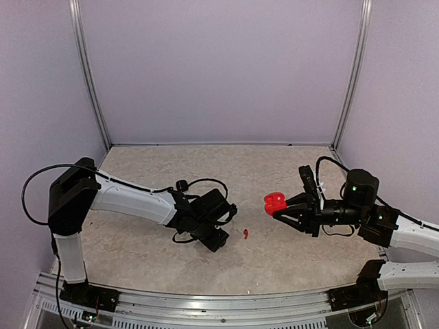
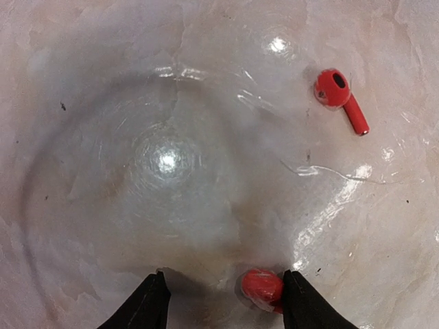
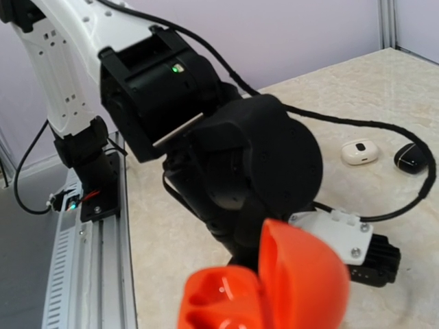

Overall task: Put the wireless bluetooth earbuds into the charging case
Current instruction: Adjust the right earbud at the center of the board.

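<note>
In the top view my right gripper point(image 1: 281, 205) is shut on the red charging case point(image 1: 275, 201), held above the table with its lid open. The right wrist view shows that case point(image 3: 274, 288) close up, its sockets empty and my fingers hidden behind it. My left gripper point(image 2: 223, 301) points down at the table, its jaws wide apart. One red earbud point(image 2: 263, 286) lies between them, against the inner side of the right finger point(image 2: 309, 308). A second red earbud point(image 2: 341, 98) lies on the table further out, also seen in the top view point(image 1: 244, 234).
A white case point(image 3: 359, 151) and a black case point(image 3: 411, 157) lie on the table beyond the left arm point(image 3: 240, 157). A metal rail point(image 3: 82, 274) runs along the table's near edge. Purple walls enclose the table on three sides.
</note>
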Action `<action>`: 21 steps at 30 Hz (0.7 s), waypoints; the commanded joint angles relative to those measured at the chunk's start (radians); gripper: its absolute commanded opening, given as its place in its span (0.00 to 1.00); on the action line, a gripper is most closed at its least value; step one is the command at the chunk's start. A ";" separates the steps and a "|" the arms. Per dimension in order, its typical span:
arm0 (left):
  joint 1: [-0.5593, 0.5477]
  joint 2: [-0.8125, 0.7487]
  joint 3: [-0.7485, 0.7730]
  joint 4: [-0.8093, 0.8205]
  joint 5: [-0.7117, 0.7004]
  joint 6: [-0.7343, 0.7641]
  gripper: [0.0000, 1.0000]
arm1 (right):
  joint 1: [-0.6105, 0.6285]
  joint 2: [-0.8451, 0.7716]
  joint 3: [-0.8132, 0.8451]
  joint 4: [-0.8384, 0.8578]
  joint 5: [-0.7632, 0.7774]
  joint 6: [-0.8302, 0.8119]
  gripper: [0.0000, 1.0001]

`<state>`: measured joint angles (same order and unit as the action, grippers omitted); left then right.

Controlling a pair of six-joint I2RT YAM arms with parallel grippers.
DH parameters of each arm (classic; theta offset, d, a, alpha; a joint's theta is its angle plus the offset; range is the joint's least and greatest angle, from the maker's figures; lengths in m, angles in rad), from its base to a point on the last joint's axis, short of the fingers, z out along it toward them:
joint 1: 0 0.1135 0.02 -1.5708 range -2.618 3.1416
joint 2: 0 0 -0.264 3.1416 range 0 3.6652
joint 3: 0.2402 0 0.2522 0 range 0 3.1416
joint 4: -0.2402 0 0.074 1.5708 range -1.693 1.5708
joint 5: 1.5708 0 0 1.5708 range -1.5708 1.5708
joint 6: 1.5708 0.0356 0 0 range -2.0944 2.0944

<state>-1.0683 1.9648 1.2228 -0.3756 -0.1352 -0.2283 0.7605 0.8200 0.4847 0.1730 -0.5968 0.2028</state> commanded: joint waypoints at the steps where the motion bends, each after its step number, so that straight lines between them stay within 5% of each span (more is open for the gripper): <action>1: 0.017 -0.030 -0.048 -0.091 -0.032 0.042 0.56 | -0.010 0.000 0.004 -0.004 0.003 0.001 0.00; 21: 0.065 -0.124 0.046 -0.160 0.129 0.161 0.51 | -0.014 0.028 0.017 0.000 -0.006 0.000 0.00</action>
<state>-1.0058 1.8378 1.2072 -0.5037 -0.0467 -0.0830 0.7563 0.8402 0.4850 0.1692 -0.5976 0.2028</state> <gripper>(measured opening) 0.510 0.211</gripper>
